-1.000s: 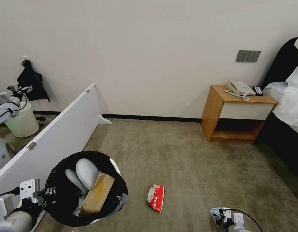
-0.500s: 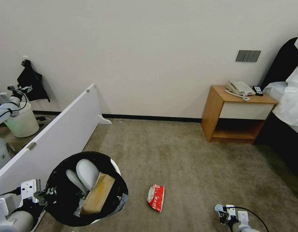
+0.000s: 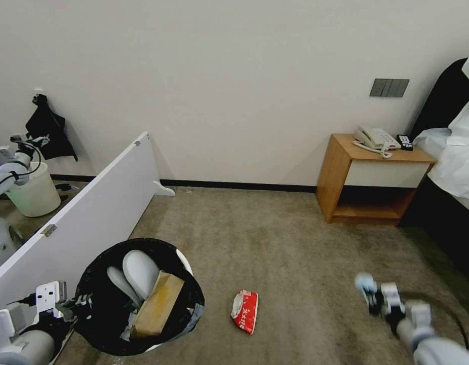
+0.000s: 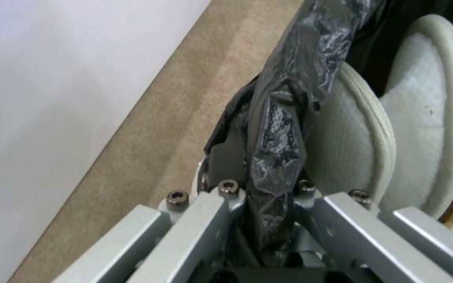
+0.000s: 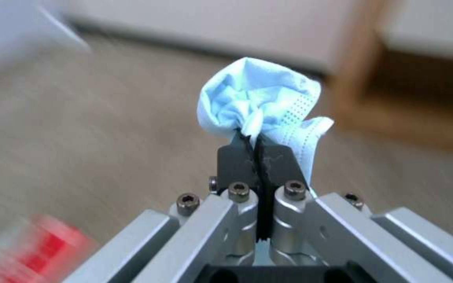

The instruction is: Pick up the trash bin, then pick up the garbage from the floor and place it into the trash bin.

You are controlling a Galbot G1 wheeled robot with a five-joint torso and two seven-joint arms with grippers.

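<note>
Bin held at its rim on the left, pale-blue mask pinched on the right

The trash bin (image 3: 140, 296) hung off the carpet (image 3: 295, 243) at the robot's left, against a white board (image 3: 87, 218); the head view showed two white slippers (image 3: 138, 271) and a brown paper bag (image 3: 157, 305) inside it. The left wrist view showed what the head view could not: the left gripper (image 4: 268, 173) was clamped on the black bag (image 4: 284, 129) folded over the rim, a slipper just beyond. The right wrist view showed the right gripper (image 5: 258, 151) closed tight on a crumpled pale-blue mask (image 5: 260, 100); in the head view it hung blurred above the carpet, well right of the red snack packet (image 3: 245, 310) lying on the floor beside the bin
</note>
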